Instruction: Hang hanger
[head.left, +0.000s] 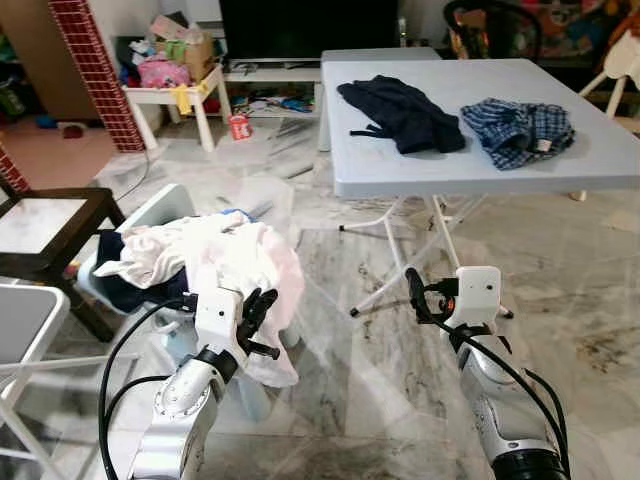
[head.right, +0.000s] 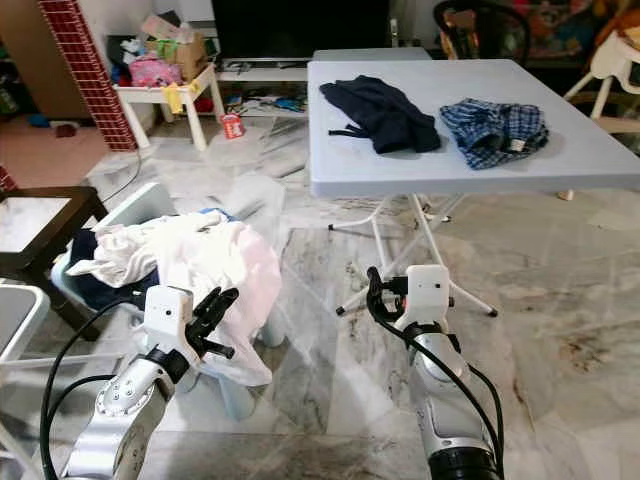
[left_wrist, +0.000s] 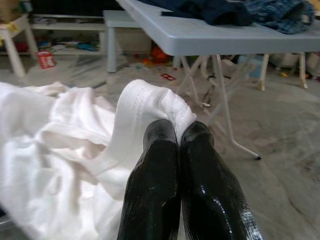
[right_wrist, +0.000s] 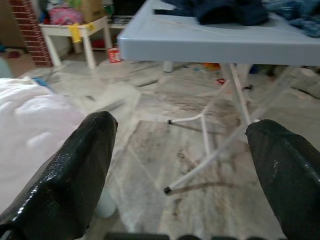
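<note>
On the left, a small pale blue plastic chair (head.left: 150, 215) stands on the grey marble floor (head.left: 560, 290), and a heap of clothes lies on its seat. A soft white cotton shirt (head.left: 235, 262) lies on top of the heap and hangs down over the seat's front edge. The left gripper (left_wrist: 178, 131) is pressed tight together on a fold of the white shirt, with both black fingers (left_wrist: 155, 175) touching side by side. To the right of it, the right gripper (right_wrist: 182, 145) hangs above the floor with its fingers spread wide and nothing between them. Farther back and to the right stands a light blue folding table (head.left: 400, 170). A dark navy garment (head.left: 400, 112) lies near the left edge of the table, and a blue checked shirt (head.left: 518, 130) lies near its middle. I cannot make out a hanger.
</note>
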